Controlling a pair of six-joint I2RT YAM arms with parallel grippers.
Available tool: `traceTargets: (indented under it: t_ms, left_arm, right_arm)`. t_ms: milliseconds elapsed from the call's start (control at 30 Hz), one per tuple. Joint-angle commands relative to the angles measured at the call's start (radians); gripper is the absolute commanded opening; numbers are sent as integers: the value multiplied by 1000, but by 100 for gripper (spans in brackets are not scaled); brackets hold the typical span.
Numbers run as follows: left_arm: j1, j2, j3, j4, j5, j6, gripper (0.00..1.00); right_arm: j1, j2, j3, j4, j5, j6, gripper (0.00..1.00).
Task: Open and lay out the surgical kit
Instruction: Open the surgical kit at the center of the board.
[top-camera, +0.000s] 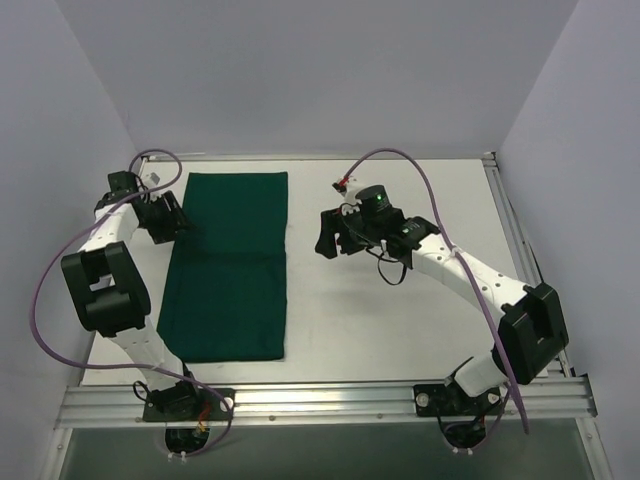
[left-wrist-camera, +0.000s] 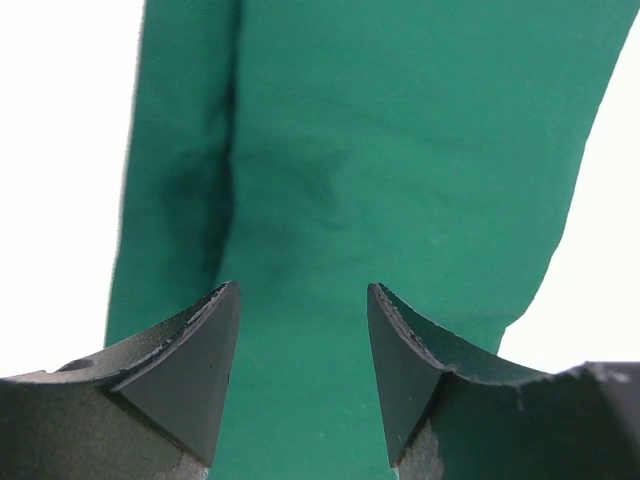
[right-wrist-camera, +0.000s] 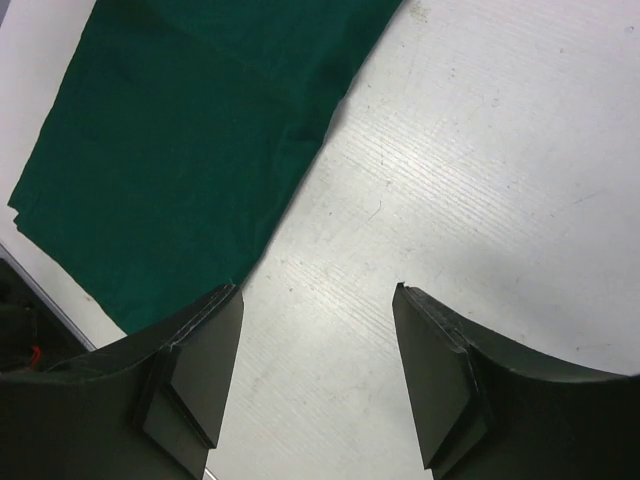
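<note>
The dark green cloth wrap (top-camera: 228, 268) lies folded as a long rectangle on the left half of the table, with a crease across its middle. My left gripper (top-camera: 178, 220) is open at the wrap's left edge, and the cloth (left-wrist-camera: 380, 160) fills its wrist view between the fingers. My right gripper (top-camera: 326, 238) is open and empty over bare table, just right of the wrap; the wrap's edge (right-wrist-camera: 190, 150) shows at the upper left of its wrist view. The metal tray and steel instruments are hidden from view.
The white table (top-camera: 400, 330) has an aluminium rail (top-camera: 330, 398) along its near edge and another rail (top-camera: 508, 215) on the right side. Pale walls close in the left, back and right. Purple cables loop over both arms.
</note>
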Motion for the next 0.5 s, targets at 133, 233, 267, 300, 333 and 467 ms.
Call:
traceTargets:
  t_ms: [133, 233, 267, 300, 333, 467]
  left_arm:
    - [17, 39, 53, 29, -15, -2, 63]
    - [17, 79, 67, 31, 21, -25, 61]
    - [17, 93, 69, 34, 25, -33, 61]
    - [17, 97, 73, 38, 24, -36, 61]
    - [17, 100, 73, 45, 21, -39, 61]
    - [17, 128, 88, 60, 21, -50, 60]
  right_arm:
    - [-37, -78, -60, 22, -47, -7, 62]
    - [-42, -70, -61, 35, -67, 1, 62]
    - [-42, -70, -63, 38, -72, 2, 62]
    - [-40, -73, -64, 42, -72, 5, 61]
    - [-40, -76, -64, 42, -72, 6, 61]
    - [-45, -82, -76, 45, -70, 6, 61]
